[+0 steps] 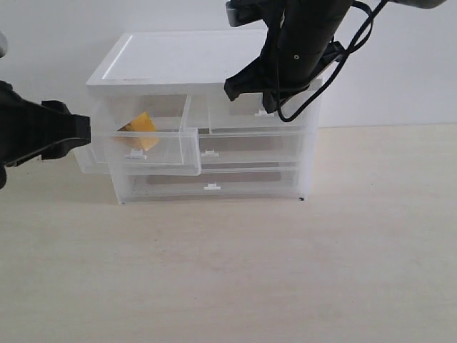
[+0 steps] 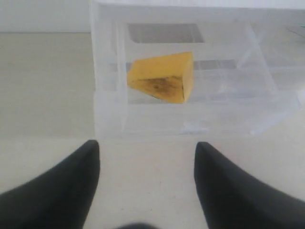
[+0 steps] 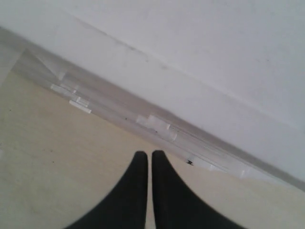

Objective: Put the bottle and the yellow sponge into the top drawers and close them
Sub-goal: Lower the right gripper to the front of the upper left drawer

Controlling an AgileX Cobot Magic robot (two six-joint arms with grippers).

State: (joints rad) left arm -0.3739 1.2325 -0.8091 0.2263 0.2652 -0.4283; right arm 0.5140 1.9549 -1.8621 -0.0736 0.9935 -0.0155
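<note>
- Left wrist view: sponge (image 2: 164,78) lies in open left drawer (image 2: 190,125); left gripper (image 2: 147,144) gapes empty before it.
- Empty right gripper (image 3: 146,153) pinched together; bottle unseen.
- Next, likely: push that drawer squarely home.

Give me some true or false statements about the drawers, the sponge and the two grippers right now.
1. The sponge lies in the pulled-out left top drawer. True.
2. The left gripper has its jaws shut on the sponge. False: the jaws are open and hold nothing, and the sponge lies in the drawer.
3. The right gripper has its jaws shut with nothing between them. True.
4. The bottom drawer is pulled out. False: it is pushed in.
</note>
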